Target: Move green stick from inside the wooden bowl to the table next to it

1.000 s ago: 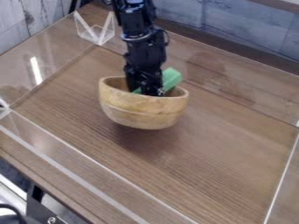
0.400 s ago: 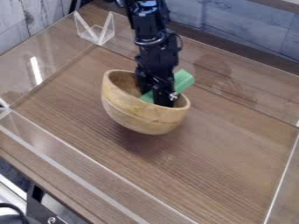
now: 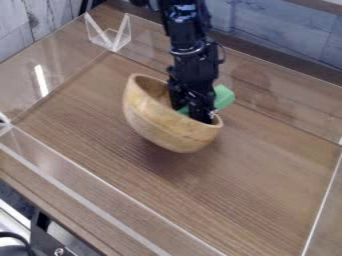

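Note:
The wooden bowl (image 3: pixel 163 125) sits tipped on the table (image 3: pixel 254 190), its near wall low and its left rim raised. My black gripper (image 3: pixel 195 106) reaches down into the bowl at its right rim, fingers shut on the green stick (image 3: pixel 223 97). The stick's right end shows, poking out beside the fingers just above the bowl's rim. Most of the rest of the stick is hidden behind the gripper.
Clear plastic walls (image 3: pixel 54 160) edge the table on the left, front and right. A small clear plastic stand (image 3: pixel 107 32) sits at the back left. Bare wood lies to the right and in front of the bowl.
The gripper has moved right with the green stick held. The bowl has been dragged along and tilted further, its left rim lifting.

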{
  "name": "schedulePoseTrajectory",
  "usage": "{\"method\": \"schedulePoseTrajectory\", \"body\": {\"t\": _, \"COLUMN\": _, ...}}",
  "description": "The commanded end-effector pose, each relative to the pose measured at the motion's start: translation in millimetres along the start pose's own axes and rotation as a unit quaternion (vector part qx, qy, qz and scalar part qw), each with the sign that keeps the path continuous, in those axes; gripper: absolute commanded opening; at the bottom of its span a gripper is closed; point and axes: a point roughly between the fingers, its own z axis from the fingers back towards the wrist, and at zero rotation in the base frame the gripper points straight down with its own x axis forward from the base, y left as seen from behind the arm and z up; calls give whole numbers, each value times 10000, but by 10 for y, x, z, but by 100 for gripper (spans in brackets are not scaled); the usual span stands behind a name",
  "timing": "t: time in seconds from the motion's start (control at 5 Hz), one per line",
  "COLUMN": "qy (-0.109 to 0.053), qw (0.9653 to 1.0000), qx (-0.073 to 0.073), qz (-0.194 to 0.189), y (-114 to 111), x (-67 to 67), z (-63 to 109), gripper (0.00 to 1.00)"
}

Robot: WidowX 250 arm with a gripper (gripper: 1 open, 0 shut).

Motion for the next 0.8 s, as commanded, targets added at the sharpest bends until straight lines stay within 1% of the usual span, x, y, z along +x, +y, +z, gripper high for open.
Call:
{"method": "schedulePoseTrajectory", "body": {"t": 0.0, "qy": -40, "qw": 9999, "qx": 1, "qz": -111, "y": 27, "x": -23, "z": -82, "gripper": 0}}
{"method": "schedulePoseTrajectory", "body": {"t": 0.2, "qy": -28, "qw": 9999, "qx": -60, "qz": -146, "y": 33, "x": -143, "z": -110, "gripper": 0}}
{"method": "schedulePoseTrajectory", "body": {"t": 0.6, "qy": 23, "qw": 9998, "qx": -201, "qz": -50, "y": -258, "x": -163, "z": 82, "gripper": 0}}
